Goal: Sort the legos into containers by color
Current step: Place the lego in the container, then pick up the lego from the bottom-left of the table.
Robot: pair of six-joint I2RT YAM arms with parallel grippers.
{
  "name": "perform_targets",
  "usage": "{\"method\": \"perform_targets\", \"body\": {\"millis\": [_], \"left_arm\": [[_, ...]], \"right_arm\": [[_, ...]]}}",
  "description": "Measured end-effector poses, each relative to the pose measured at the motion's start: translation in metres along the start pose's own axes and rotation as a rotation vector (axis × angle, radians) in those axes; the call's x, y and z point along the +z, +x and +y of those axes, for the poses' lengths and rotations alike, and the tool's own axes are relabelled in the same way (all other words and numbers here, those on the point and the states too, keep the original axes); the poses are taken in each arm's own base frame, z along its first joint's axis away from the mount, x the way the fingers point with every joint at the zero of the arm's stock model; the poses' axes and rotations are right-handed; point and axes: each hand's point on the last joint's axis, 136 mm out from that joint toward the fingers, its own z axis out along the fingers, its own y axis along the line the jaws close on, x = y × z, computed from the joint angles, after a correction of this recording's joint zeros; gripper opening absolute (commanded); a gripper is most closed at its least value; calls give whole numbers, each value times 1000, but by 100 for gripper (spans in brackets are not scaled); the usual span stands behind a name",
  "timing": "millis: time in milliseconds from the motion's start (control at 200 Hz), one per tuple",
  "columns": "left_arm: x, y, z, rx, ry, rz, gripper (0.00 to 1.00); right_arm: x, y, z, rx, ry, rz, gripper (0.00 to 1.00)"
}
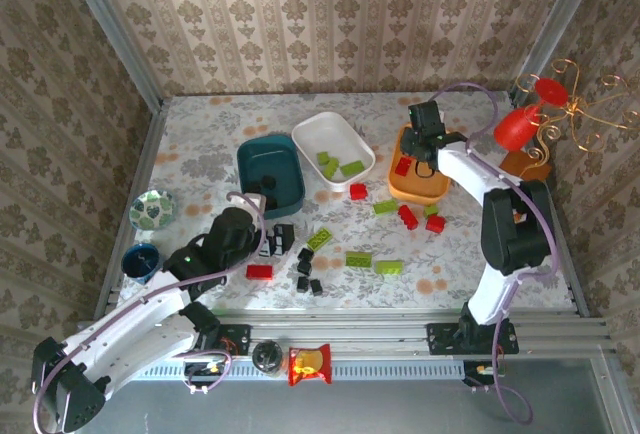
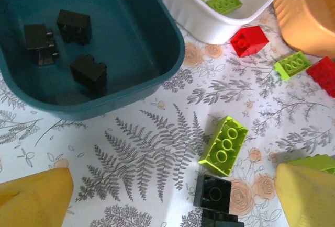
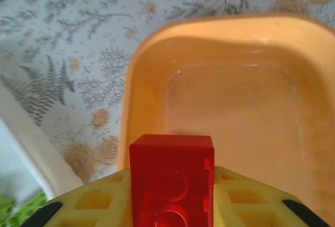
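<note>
Fingers first: the right fingers (image 3: 246, 198) are pinched on a red lego brick (image 3: 171, 177), holding it over the left part of the orange tub (image 3: 141, 80). The left fingers (image 2: 31, 195) are spread wide and grip nothing. They hang well above the flowered desk (image 2: 146, 148), just in front of the dark teal tub (image 2: 157, 80). Between them lies a lime green brick (image 2: 224, 146), with a black brick (image 2: 212, 191) right beside its near end. Three black bricks (image 2: 88, 72) sit inside the dark teal tub. The white tub (image 2: 209, 20) next to it holds lime green pieces (image 2: 225, 1). A loose red brick (image 2: 249, 41) rests on the desk close to the white tub's wall, and a small lime brick (image 2: 292, 64) lies near it.
</note>
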Motion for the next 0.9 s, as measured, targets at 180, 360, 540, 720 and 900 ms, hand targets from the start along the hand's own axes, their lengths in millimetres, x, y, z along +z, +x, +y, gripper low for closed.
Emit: {"method": "perform_targets", "body": {"millis": [180,360,540,720,900], "left_arm": [[-2,8,12,-4,-60,33,100],[-6,9,20,-40,-111,47,100],[-8,25,30,-124,-156,97,97],[-3,70,36,-174,-192,217,100],[1,111,36,-158,-252,349,100]], "right_arm": [[5,8,-6,2,20,38,72],[-12,3,3,5,-31,18,74],[-56,12,24,-25,-126,-30,74],[-66,47,31,-64,-175,-1,74],[-68,62,24,-61,-181,23,74]]}}
